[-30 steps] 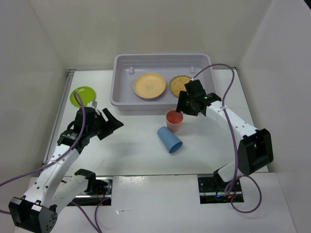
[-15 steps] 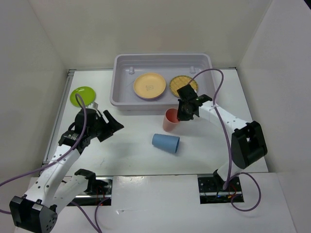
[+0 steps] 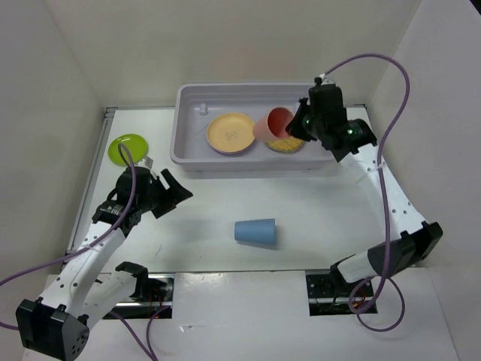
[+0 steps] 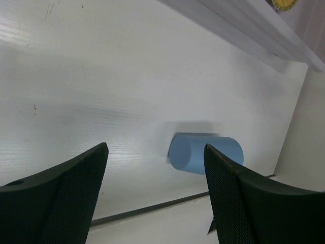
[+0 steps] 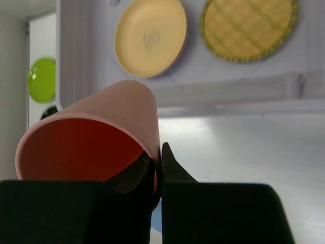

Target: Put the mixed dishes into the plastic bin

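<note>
My right gripper (image 3: 294, 126) is shut on the rim of the salmon-red cup (image 3: 270, 125), one finger inside it and one outside, holding it tilted in the air over the plastic bin (image 3: 188, 98). From the right wrist the cup (image 5: 96, 137) fills the left side above the gripper (image 5: 160, 160). In the bin lie an orange-yellow plate (image 3: 231, 132) and a woven tan plate (image 3: 287, 145), partly hidden by the cup. The blue cup (image 3: 255, 231) lies on its side on the table. A lime green plate (image 3: 128, 148) sits left of the bin. My left gripper (image 3: 174, 193) hangs open above the table, with the blue cup (image 4: 205, 153) ahead of it.
White walls close in the table on the left, back and right. The bin's near wall (image 4: 244, 30) crosses the top of the left wrist view. The table's near edge (image 4: 152, 208) runs just below the blue cup there.
My right gripper closed on the salmon-red cup, lifted it off the table and carried it back over the bin. The blue cup rolled slightly toward the table's near edge. The left arm barely moved.
</note>
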